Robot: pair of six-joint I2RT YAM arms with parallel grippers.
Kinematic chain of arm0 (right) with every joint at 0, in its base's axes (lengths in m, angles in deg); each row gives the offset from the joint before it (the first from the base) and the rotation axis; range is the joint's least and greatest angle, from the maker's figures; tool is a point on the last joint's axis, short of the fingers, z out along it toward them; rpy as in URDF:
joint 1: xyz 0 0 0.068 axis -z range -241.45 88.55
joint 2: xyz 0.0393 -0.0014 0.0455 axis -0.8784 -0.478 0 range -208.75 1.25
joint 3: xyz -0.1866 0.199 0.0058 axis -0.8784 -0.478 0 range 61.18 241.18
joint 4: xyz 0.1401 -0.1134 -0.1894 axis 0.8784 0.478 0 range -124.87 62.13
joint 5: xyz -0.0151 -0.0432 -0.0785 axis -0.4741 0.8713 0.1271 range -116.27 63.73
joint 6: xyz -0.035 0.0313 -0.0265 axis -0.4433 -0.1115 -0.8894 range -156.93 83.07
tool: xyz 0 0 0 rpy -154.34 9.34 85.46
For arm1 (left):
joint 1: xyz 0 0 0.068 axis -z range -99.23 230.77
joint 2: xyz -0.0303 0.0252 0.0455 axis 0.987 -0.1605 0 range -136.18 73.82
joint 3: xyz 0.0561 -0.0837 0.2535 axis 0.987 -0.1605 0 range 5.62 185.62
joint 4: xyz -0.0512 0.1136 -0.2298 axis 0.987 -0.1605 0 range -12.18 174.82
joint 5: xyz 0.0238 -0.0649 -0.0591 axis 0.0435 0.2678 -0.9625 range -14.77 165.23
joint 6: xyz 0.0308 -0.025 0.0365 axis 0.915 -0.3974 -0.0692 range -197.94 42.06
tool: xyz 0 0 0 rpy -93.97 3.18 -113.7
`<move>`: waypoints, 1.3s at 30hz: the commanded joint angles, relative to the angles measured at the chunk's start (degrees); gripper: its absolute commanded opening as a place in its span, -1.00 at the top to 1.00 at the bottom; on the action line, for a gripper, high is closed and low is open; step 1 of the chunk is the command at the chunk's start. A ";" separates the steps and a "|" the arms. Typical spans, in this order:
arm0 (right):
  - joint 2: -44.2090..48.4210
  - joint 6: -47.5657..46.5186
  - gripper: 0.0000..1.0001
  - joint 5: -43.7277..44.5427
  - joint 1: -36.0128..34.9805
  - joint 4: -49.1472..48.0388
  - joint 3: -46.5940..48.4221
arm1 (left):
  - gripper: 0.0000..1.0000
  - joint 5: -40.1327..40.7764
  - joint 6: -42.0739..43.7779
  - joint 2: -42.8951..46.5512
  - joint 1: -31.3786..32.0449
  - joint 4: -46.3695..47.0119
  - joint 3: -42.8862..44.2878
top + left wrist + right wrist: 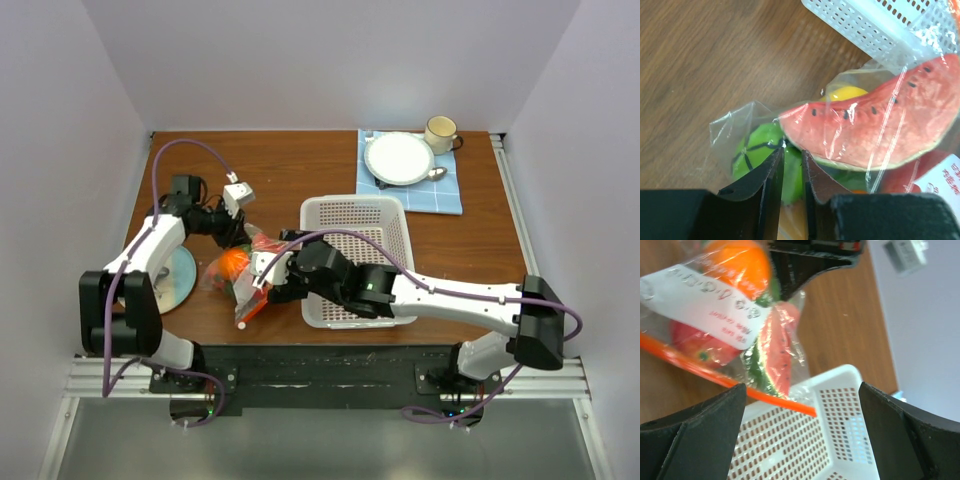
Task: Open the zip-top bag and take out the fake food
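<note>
The brown wooden surface [300, 170] carries a white perforated basket [385, 215] near its middle. Just left of the basket, touching its near-left corner, lies the zip-top bag [228, 280], with its red-orange zip strip [685, 362] crossing over the basket's rim. The right gripper [802, 387] reaches across the basket's front, its jaws spread wide on either side of the strip and gripping nothing. The left gripper [791, 152] is at the bag's far end, jaws slightly open just over the clear film. The fake food is all inside the bag: a watermelon slice [880, 125], an orange [737, 265], a red round piece [695, 342], a green piece [757, 147] and a yellow lemon [847, 92].
</note>
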 commanded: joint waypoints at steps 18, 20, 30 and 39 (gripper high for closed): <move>3.77 -23.95 -0.97 1.13 -4.52 -22.37 -15.02 | 0.48 -1.50 -1.31 -7.84 3.95 4.58 6.82; 3.51 -23.86 -0.98 -0.53 -4.52 -20.44 -14.59 | 0.48 -1.58 -1.31 -8.80 4.47 4.85 6.90; -1.68 -17.45 -0.98 -9.15 -7.06 -14.89 -8.53 | 0.48 -0.71 0.71 -11.27 5.79 4.68 7.52; -6.51 -13.40 -0.97 -13.38 -10.06 -11.29 -5.10 | 0.48 -0.79 2.29 -13.64 5.79 5.73 7.96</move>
